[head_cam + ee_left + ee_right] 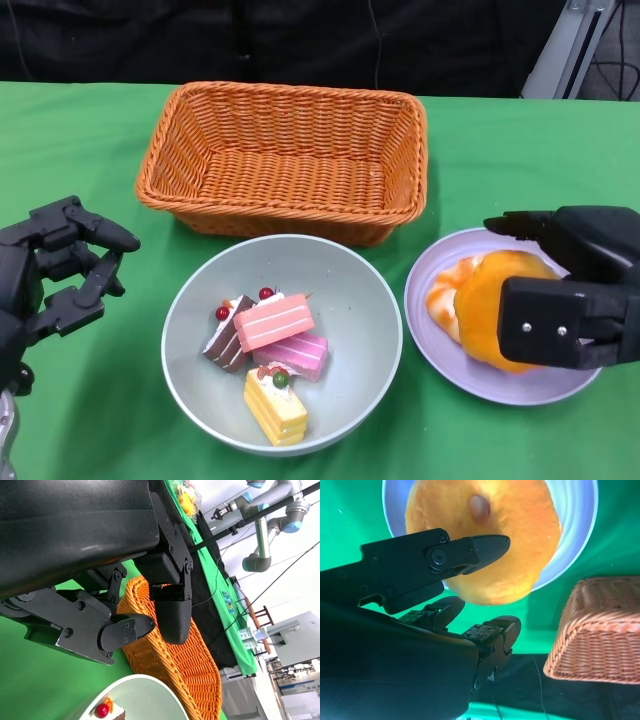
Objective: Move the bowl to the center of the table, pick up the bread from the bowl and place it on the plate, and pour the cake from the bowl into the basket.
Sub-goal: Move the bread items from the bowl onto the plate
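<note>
Bread (495, 310) lies on the plate (440, 345) under my right hand (575, 290), fingers seemingly just loosened off it, while my left hand (60, 270) waits empty and nearly closed beside the bowl (370, 330) of cake (272, 322).

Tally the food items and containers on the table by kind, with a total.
Cake slices: 4, all in the bowl
Bread: 2, on the plate
Bowl: 1
Plate: 1
Basket: 1
Total: 9
</note>
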Robot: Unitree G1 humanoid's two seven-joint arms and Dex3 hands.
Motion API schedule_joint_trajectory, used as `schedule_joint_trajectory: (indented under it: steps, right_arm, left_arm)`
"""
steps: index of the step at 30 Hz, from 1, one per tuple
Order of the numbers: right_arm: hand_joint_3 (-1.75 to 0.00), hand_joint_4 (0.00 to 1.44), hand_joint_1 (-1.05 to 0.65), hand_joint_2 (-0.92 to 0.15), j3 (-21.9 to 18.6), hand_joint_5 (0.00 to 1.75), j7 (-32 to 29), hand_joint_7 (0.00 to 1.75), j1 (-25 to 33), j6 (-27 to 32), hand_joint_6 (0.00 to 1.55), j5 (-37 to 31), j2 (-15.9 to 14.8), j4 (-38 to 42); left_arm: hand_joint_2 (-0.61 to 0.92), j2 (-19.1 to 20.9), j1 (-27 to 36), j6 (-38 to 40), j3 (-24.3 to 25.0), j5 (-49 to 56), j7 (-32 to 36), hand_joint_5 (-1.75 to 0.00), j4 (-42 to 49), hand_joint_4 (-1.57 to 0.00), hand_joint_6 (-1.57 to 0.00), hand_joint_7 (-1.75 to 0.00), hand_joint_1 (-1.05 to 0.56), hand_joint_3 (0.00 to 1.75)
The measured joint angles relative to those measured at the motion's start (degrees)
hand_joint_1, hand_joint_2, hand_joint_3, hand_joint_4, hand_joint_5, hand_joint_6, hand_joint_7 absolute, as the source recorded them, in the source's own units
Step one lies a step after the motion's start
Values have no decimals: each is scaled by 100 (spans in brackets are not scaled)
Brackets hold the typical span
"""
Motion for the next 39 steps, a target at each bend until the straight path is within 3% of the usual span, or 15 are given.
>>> schedule_joint_trajectory:
  steps: [21,32,36,39]
  right_arm:
    - [-10,53,-68,-92,-15,0,239,0,391,169,41,-5,-10,-343]
    - [-12,37,-78,-92,-30,0,315,0,402,363,32,-149,-18,-618]
    - [-13,40,-77,-92,-30,2,279,1,402,367,34,-206,-17,-632]
    - [-12,50,-71,-92,-33,6,208,3,402,354,40,-209,-18,-632]
  left_arm:
    - [72,0,0,1,0,40,1,-151,-16,-80,-84,-109,-6,75]
    - [73,0,0,2,-1,53,2,-151,-16,-81,-84,-109,-7,74]
    - [73,0,0,1,-1,53,2,-151,-16,-81,-84,-109,-7,74]
    - [73,0,0,1,-1,49,1,-151,-16,-81,-84,-109,-7,74]
